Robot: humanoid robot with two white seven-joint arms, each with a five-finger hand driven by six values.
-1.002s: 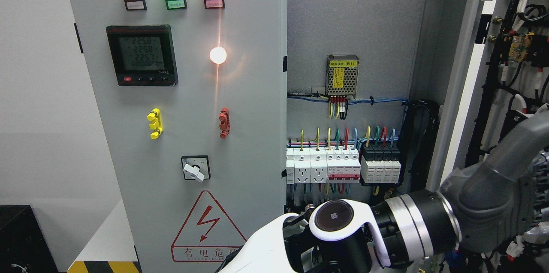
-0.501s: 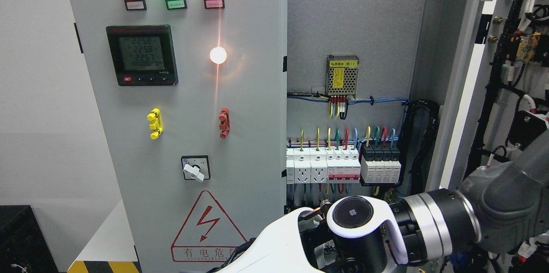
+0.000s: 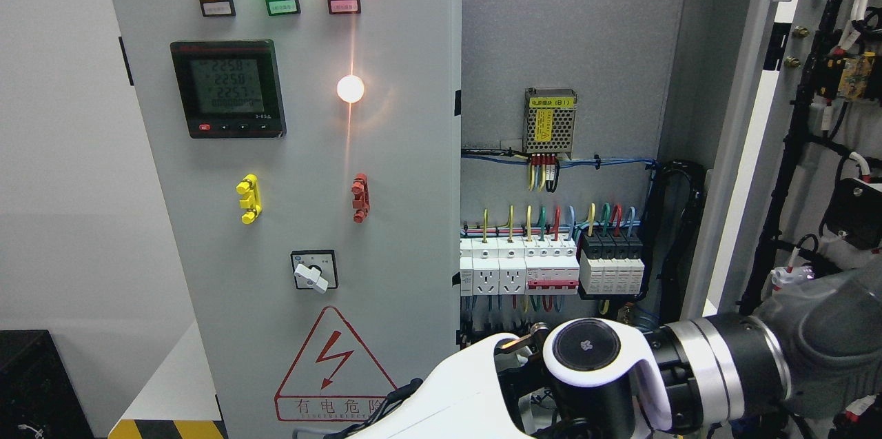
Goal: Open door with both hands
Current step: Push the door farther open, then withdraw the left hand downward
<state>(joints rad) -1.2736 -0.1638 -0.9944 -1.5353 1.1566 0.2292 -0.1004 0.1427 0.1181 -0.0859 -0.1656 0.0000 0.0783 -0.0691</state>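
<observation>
Cabinet [image 3: 572, 46] open | right door [image 3: 751, 115] swung wide (edge-on) | arm [image 3: 723, 370] low

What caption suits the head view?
Left arm low before an electrical cabinet: right door open, left door shut.

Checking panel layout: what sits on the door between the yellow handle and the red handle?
Nothing: bare grey door between yellow handle and red handle, head view.

The digital meter [image 3: 228, 88] on the cabinet door [image 3: 386, 149] reads 225.8, 225.8, 225.7. The red lightning warning triangle [image 3: 333, 364] below carries "有电危险".
</observation>
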